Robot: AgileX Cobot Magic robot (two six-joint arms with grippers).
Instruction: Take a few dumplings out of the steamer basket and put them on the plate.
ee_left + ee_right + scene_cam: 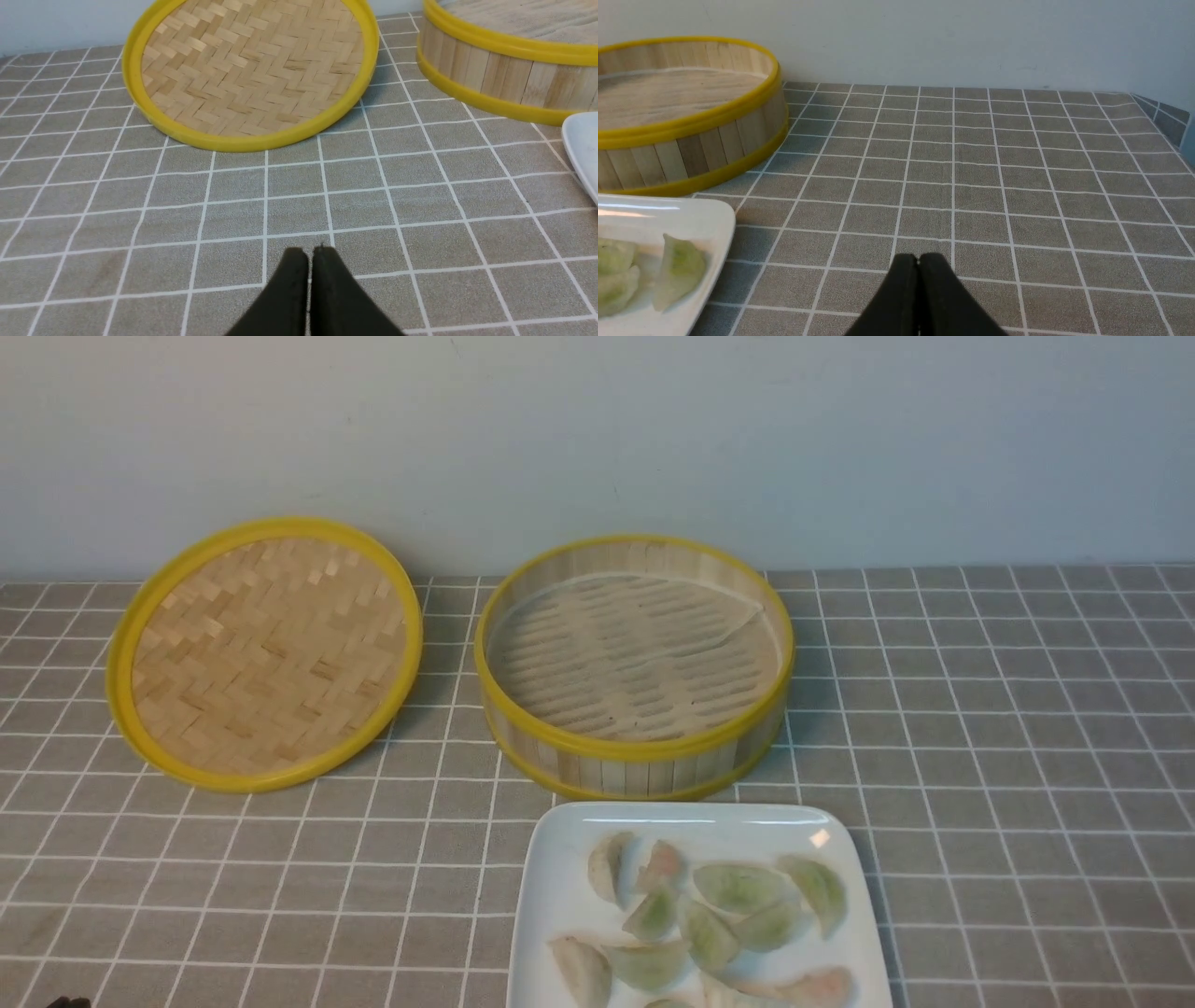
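Lying in a loose cluster on the glossy white square plate (551,896), the crescent-shaped dumplings (740,889), pale green, whitish and pinkish, are not yet where the task wants them. Just beyond the plate stands the round bamboo steamer basket (644,747), and its slatted, lined floor shows no dumpling. Off to its left lies the woven bamboo lid (277,653), yellow rim around it.

Neither arm is at work on the food. The left gripper (310,254) has its black fingertips drawn together over the checked tablecloth (233,186), gripping nothing; the right gripper (918,261) is likewise closed and unloaded, above the cloth on its own side.

The transfer therefore looks not yet begun, with the step in hand probably no more than resting clear of the table's contents. The next move seems to call for picking a dumpling from the plate to put into the steamer: both arms need to go carefully, since a sweep across the plate could scatter the dumplings.
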